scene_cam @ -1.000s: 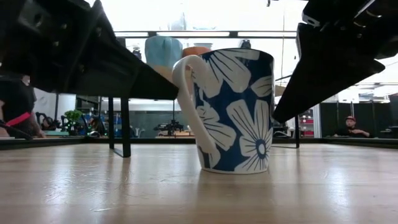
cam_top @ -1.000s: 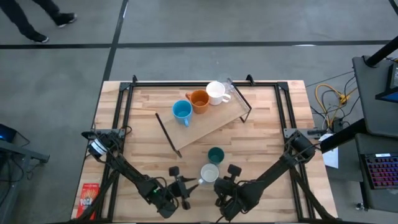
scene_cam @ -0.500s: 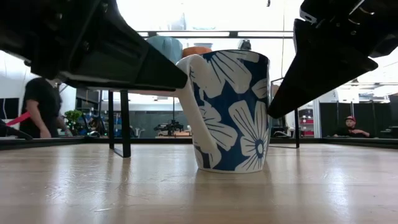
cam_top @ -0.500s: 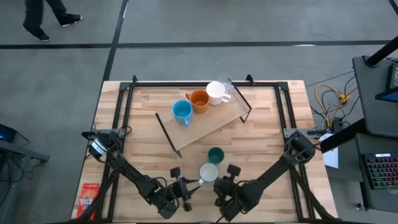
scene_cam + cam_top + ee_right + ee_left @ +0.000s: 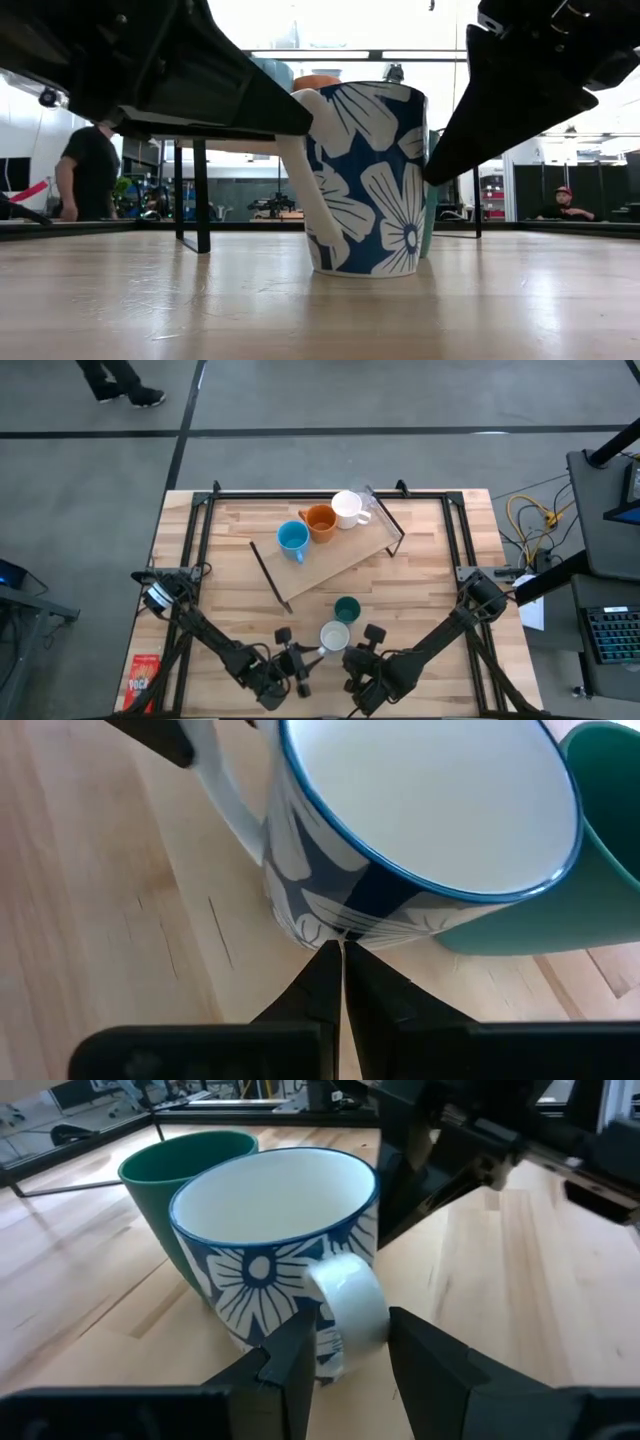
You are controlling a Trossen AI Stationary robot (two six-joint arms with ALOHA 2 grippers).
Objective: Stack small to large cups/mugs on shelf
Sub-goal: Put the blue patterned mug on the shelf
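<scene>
A white mug with a blue flower pattern (image 5: 336, 637) stands on the wooden table near its front edge. A dark teal mug (image 5: 347, 608) stands just behind it. My left gripper (image 5: 345, 1355) is part open around the flowered mug's handle from the left. My right gripper (image 5: 337, 960) is shut, its tips at the mug's lower wall from the right. On the shelf (image 5: 330, 565) farther back stand a light blue mug (image 5: 292, 538), an orange mug (image 5: 320, 520) and a white mug (image 5: 346, 508). My left gripper has the flowered mug's white handle loop (image 5: 348, 1302) between its two open fingers, one on each flat side. The fingers come in nearly level from the table's near left. The mug stands upright with its base on the table (image 5: 365, 272). My right gripper touches the flowered mug's lower outer wall (image 5: 330, 925) with its shut fingertips, opposite the handle. The fingers slant down from the table's near right. The mug stays upright on the table.
The teal mug (image 5: 180, 1165) stands close against the flowered mug's far side. The shelf's black wire legs (image 5: 270, 575) stand between the mugs and the far half of the table. A red packet (image 5: 143, 680) lies at the near left corner. A person (image 5: 85, 180) stands beyond the table.
The flowered mug has slid a little toward the table's left, still upright on its base, so the teal mug now shows behind its right side in the low view. My left gripper's fingers reach farther over the handle than before.
</scene>
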